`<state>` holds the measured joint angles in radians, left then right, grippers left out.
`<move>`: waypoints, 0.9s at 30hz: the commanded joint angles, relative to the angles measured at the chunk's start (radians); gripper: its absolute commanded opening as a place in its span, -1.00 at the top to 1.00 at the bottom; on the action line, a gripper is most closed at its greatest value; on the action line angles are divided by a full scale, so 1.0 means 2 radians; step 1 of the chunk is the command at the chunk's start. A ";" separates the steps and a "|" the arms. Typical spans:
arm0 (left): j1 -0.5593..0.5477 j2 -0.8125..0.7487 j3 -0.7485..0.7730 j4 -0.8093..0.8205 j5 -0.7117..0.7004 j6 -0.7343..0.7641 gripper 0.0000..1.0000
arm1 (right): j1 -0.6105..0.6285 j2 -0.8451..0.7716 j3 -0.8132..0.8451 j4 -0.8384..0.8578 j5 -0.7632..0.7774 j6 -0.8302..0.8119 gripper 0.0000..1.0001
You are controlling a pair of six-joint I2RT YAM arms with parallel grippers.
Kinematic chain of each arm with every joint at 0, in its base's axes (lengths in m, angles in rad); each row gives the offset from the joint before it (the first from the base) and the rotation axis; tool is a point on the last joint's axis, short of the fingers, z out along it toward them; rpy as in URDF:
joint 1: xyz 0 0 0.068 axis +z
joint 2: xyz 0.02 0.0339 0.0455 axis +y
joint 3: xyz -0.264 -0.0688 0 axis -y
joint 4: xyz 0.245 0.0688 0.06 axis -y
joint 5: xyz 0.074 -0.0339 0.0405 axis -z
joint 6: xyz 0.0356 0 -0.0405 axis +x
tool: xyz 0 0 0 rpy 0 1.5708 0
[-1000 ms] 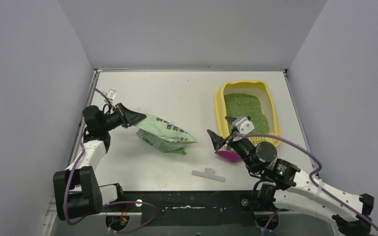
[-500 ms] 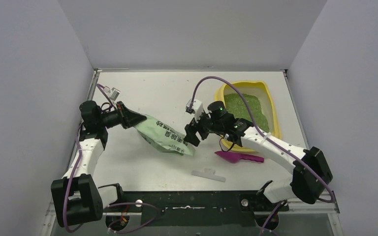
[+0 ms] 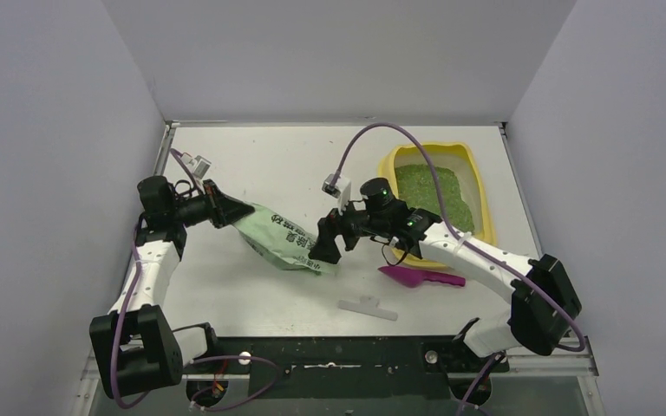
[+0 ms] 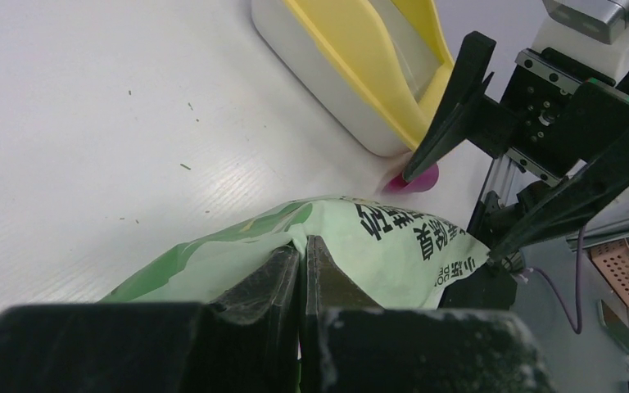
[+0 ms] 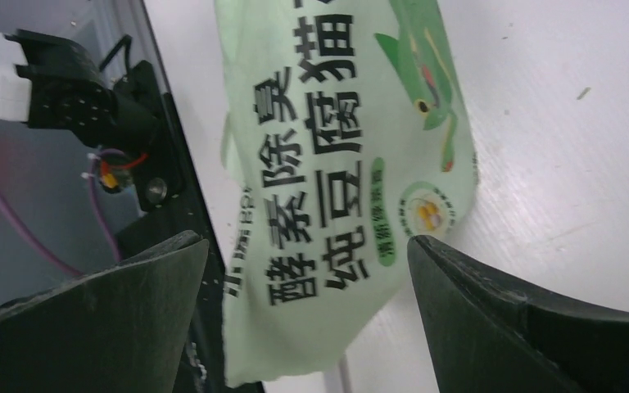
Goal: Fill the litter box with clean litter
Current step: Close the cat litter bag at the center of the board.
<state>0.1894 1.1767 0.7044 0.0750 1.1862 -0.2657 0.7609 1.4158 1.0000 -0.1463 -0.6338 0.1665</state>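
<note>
My left gripper (image 3: 217, 206) is clamped on one end of the green bag (image 3: 286, 236); right gripper (image 3: 325, 243) spread wide at its other end (contact I can't judge). I see the litter box (image 3: 438, 148) far right on the table (image 3: 312, 165), clean litter (image 3: 460, 195) inside, magenta scoop (image 3: 421, 276) near it.

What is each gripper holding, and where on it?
Left gripper pinches the green bag by its end edge. Right gripper is open over the bag's other end, holding nothing.

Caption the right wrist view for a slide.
Open right tool poised over the printed light-green plastic bag held above the white table.
</note>
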 commanded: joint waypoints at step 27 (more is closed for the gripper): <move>0.013 -0.021 0.038 0.000 0.016 0.032 0.83 | 0.010 0.065 0.086 -0.098 0.018 0.011 0.89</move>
<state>0.2008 1.1767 0.7078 0.0208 1.1809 -0.2241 0.7738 1.5650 1.1095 -0.2935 -0.6903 0.2142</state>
